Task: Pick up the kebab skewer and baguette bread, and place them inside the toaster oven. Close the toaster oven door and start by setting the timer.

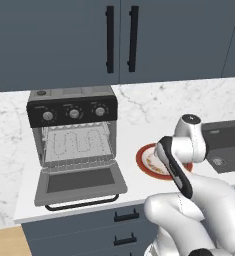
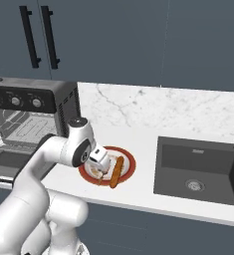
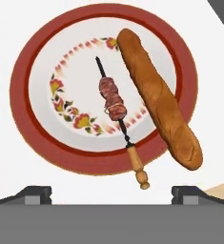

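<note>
The first pick is in hand; nothing has yet been grasped. The gripper (image 3: 111, 193) is held above the red-rimmed plate (image 3: 25, 119) with its jaws spread fully and empty. In the hand view the kebab skewer (image 3: 114, 102) lies at the plate's centre, its wooden handle pointing toward 5 o'clock over the rim; the baguette bread (image 3: 156, 95) lies just beside it at 3 o'clock. The toaster oven (image 1: 73, 131) stands on the tabletop (image 1: 134, 187), at 9 o'clock from the plate in the left base view, with the toaster oven door (image 1: 80, 182) dropped open. A straight descent over the meat, then closure across the skewer, is judged to be required next.
</note>
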You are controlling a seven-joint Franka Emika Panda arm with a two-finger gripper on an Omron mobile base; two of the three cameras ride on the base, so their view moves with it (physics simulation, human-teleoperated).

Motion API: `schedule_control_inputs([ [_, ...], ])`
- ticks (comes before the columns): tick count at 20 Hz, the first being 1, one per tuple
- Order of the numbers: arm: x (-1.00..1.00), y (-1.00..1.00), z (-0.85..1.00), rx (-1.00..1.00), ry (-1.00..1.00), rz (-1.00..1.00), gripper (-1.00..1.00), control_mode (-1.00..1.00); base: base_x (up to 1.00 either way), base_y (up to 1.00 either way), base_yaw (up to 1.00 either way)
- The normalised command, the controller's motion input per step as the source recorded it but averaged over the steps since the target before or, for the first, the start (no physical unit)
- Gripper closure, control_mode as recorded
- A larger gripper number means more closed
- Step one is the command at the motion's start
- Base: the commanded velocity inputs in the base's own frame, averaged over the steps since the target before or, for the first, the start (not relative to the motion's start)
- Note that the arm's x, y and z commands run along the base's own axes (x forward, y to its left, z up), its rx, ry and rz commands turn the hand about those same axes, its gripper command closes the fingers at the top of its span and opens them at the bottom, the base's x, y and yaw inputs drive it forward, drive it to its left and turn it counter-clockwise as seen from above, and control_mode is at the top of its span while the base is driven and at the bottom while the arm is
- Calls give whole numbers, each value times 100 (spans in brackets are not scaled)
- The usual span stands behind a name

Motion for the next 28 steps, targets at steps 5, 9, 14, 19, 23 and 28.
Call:
schedule_control_inputs([
  [5, 39, -6, -30, 0, 0, 0, -100, -100, 0, 0, 0],
  [9, 41, -3, -33, -1, 0, 0, -100, -100, 0, 0, 0],
  [14, 33, -8, -37, -1, 0, 0, -100, -100, 0, 0, 0],
  [19, 21, -9, -32, -1, 0, 0, -100, -100, 0, 0, 0],
  [23, 15, -4, -33, -2, 0, 0, -100, -100, 0, 0, 0],
  [28, 19, 0, -35, -4, 0, 0, -100, -100, 0, 0, 0],
])
